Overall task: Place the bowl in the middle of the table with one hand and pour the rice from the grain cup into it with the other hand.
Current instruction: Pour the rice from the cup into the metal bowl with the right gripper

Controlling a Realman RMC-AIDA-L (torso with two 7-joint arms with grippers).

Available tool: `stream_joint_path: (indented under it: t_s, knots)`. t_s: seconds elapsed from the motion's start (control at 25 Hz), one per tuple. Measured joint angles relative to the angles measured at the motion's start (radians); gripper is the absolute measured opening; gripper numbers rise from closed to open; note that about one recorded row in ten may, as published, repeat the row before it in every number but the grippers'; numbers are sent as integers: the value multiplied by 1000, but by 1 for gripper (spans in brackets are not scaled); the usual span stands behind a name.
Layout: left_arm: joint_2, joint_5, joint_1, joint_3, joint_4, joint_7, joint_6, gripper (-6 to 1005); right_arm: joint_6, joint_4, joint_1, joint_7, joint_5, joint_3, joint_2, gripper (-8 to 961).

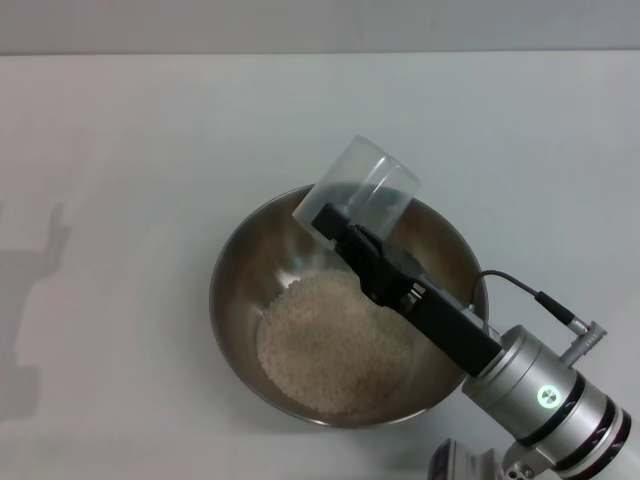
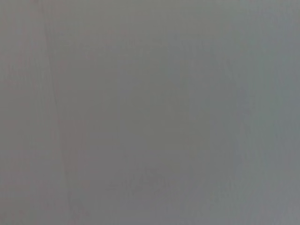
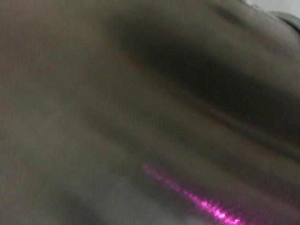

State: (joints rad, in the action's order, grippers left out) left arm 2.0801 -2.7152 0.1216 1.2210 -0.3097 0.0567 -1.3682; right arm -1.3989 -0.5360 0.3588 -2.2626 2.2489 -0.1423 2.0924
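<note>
Plain white tabletop [image 1: 120,150] fills view; grey wall strip [image 1: 300,25] along far edge; soft shadow at left.

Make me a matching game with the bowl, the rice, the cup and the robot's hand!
Things:
1. bowl
2. rice
3. grain cup
4. right gripper

Descriptions:
A. heaped inside the bowl
B. tipped over the bowl's far rim, looks empty
C. shiny steel, standing on the white table
D. black, holding the cup

Pairs: 1-C, 2-A, 3-B, 4-D
</note>
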Motion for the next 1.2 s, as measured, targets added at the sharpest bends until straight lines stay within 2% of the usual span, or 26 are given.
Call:
stream_joint_path:
  t_s: [0.28, 0.36, 0.4, 0.44, 0.56, 0.6, 0.64, 0.68, 0.88, 0.96, 1.0, 1.04, 1.12, 1.16, 1.2]
  knots:
    - [0, 0, 0, 0, 0, 0, 0, 842, 4, -8, 1, -9, 0, 7, 0, 25]
    - [0, 0, -1, 0, 0, 0, 0, 842, -9, -19, 1, 43, -1, 5, 0, 25]
    - [0, 0, -1, 0, 0, 0, 0, 842, -41, -42, -2, 157, -4, 0, 0, 25]
    - [0, 0, -1, 0, 0, 0, 0, 842, -41, -42, -2, 157, -4, 0, 0, 25]
    - [0, 0, -3, 0, 0, 0, 0, 842, -113, -79, -17, 468, -21, -18, 0, 26]
    - [0, 0, -3, 0, 0, 0, 0, 842, -133, -107, -28, 666, -60, -27, 0, 26]
    - [0, 0, -3, 0, 0, 0, 0, 842, -133, -107, -28, 666, -60, -27, 0, 26]
    - [0, 0, -3, 0, 0, 0, 0, 842, -136, -118, -32, 752, -83, -27, 0, 27]
    - [0, 0, 0, -3, 0, 0, 0, 842, -178, -119, -53, 1297, -143, -61, -3, 27]
    - [0, 1, 0, -3, 0, 0, 0, 842, -196, -99, -64, 1496, -144, -105, -4, 28]
    - [0, 2, 1, -5, 0, 0, 0, 842, -204, -75, -75, 1656, -145, -162, -4, 28]
    - [0, 2, 1, -5, 0, 0, 0, 842, -204, -75, -75, 1656, -145, -162, -4, 28]
    - [0, 2, 3, -11, -1, 0, 0, 842, -197, -18, -82, 1912, -151, -257, -5, 29]
    - [0, 2, 3, -11, -1, 0, 0, 842, -197, -18, -82, 1912, -151, -257, -5, 29]
    - [0, 2, 3, -11, -1, 0, 0, 842, -181, 35, -72, 2052, -178, -300, -5, 29]
